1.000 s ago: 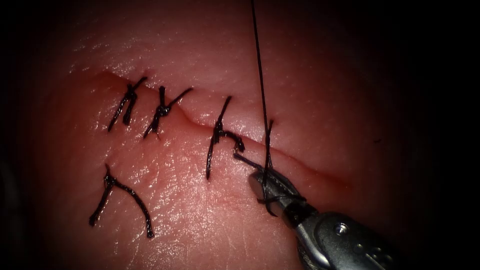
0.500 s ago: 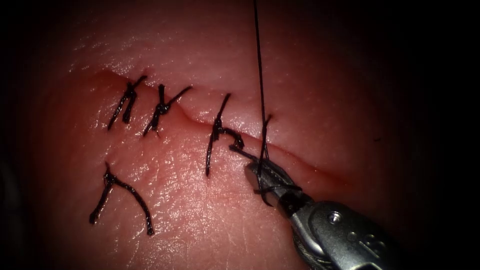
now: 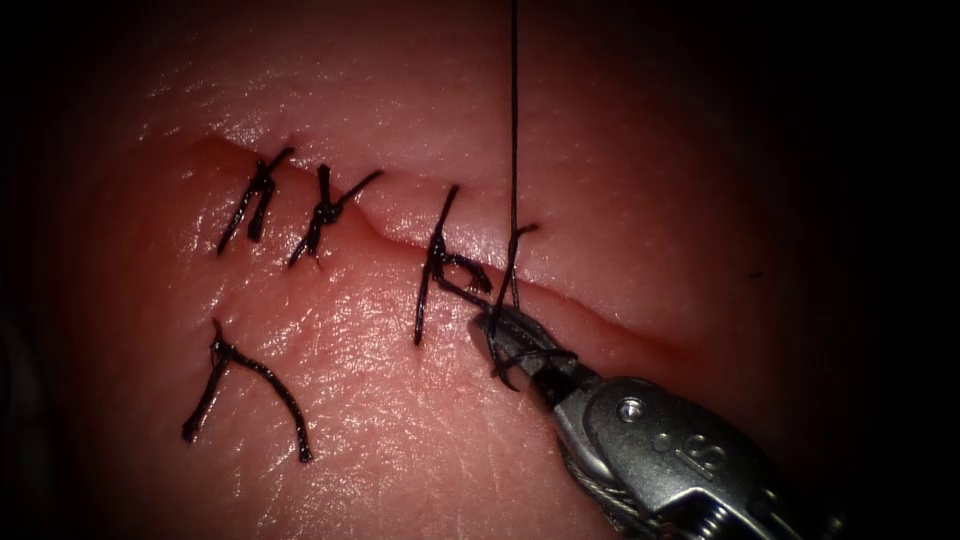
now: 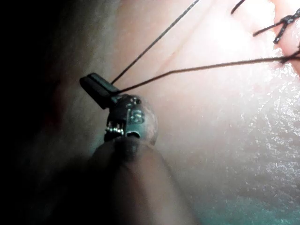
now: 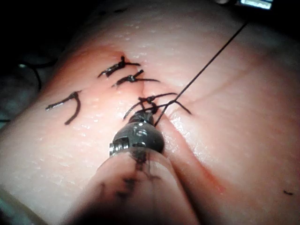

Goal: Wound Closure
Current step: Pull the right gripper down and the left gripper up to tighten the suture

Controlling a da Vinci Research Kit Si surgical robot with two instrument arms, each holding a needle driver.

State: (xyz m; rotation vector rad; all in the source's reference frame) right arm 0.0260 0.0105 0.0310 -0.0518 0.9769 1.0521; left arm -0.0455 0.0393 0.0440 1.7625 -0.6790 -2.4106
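the right tool (image 3: 497, 335) comes in from the lower right of the endoscope frame, its tip lying on the cut (image 3: 600, 325) near the middle of the picture, just right of the third stitch (image 3: 440, 265). its jaws look closed on the thread (image 3: 514, 120), with dark loops wound round them; how firmly they pinch it i cannot tell. from the tip a taut strand runs straight up and out of the top of the frame. the left tool (image 4: 99, 89), seen in its own wrist view, has its dark jaws closed on the thread, two strands running from them toward the stitches. three tied stitches cross the cut in the upper left of the endoscope frame, and a separate knotted stitch with two cut tails sits in the tissue (image 3: 400, 440) at lower left, off the cut. i cannot make out the needle.
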